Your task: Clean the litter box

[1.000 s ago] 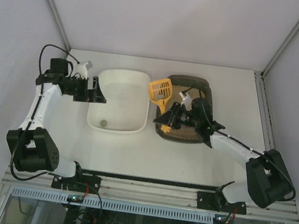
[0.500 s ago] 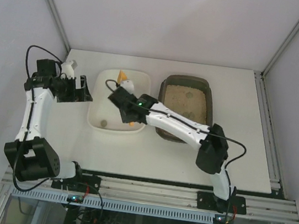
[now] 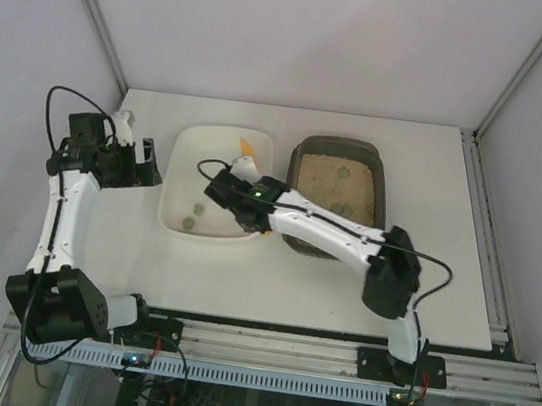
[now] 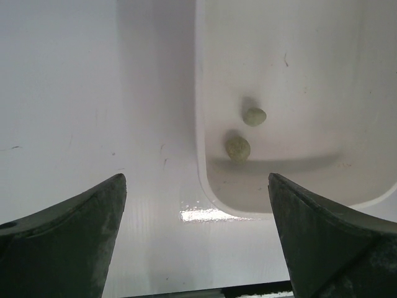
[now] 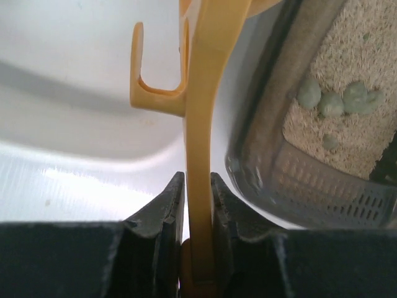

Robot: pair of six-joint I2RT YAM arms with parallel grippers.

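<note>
The litter box (image 3: 386, 191) is a dark translucent tray with beige litter, at the back right. Its near corner shows in the right wrist view (image 5: 322, 167), with several greenish clumps (image 5: 335, 100) on the litter. My right gripper (image 3: 247, 168) is shut on the handle of a yellow scoop (image 3: 247, 146), held edge-on over the right side of the white tub (image 3: 180, 145). In the right wrist view the scoop (image 5: 201, 93) rises from between my closed fingers (image 5: 167, 208). My left gripper (image 3: 145, 163) is open and empty, left of the tub.
Two clumps (image 3: 193, 215) lie in the tub's near left corner; they also show in the left wrist view (image 4: 237, 149), inside the tub's rim (image 4: 201, 180). Grey walls enclose the table on three sides. My right arm stretches across the litter box's near edge.
My right arm swung the scoop from the litter box to the tub and turned it on edge. A second clump now lies in the tub. My left gripper drew back to the left.
</note>
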